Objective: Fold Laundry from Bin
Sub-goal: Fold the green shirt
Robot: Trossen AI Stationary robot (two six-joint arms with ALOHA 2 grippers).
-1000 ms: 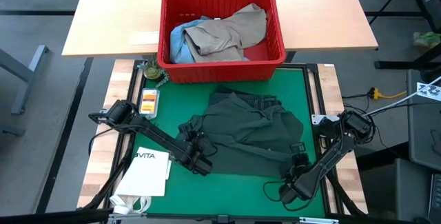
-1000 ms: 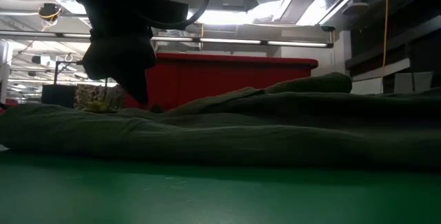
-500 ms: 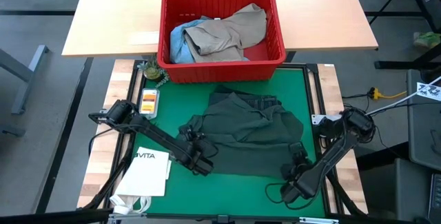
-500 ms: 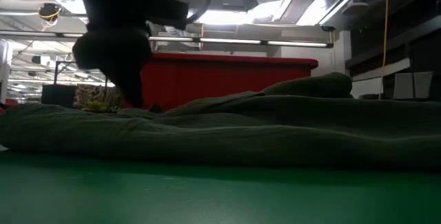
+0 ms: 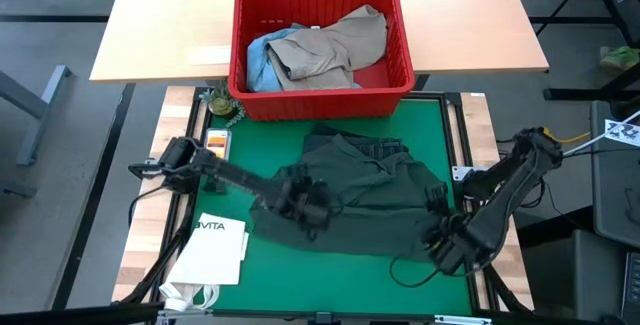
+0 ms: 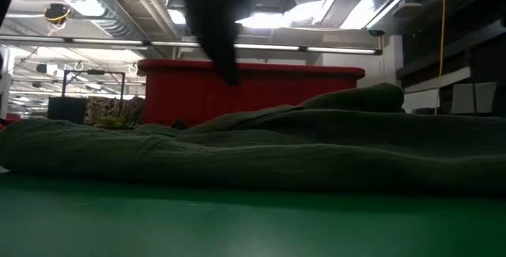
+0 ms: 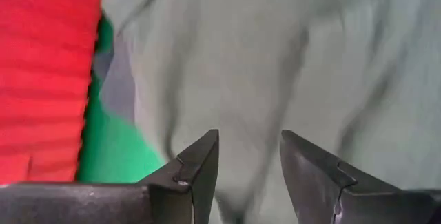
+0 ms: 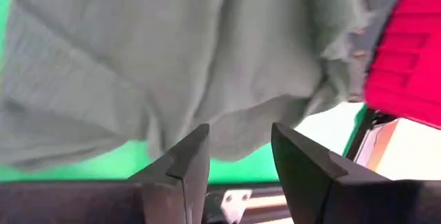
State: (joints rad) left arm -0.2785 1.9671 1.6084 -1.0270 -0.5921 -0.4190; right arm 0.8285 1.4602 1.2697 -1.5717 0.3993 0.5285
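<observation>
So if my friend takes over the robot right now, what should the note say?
Left end effector: open, empty, above the dark green shirt.
Right end effector: open, empty, beside the shirt's near right corner.
Shirt: lying rumpled on the green mat, not folded.
Red bin: at the mat's far edge, with a khaki garment and a light blue one inside.
Left to do: fold the shirt, then the bin's clothes.

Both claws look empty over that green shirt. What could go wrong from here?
The shirt lies rumpled in thick folds, so the left claw, open above it, might pinch several layers together. The right claw, open at the mat's edge, may catch only a thin hem that slips out. The shirt's far edge lies close to the red bin, so pulling could snag there.
</observation>
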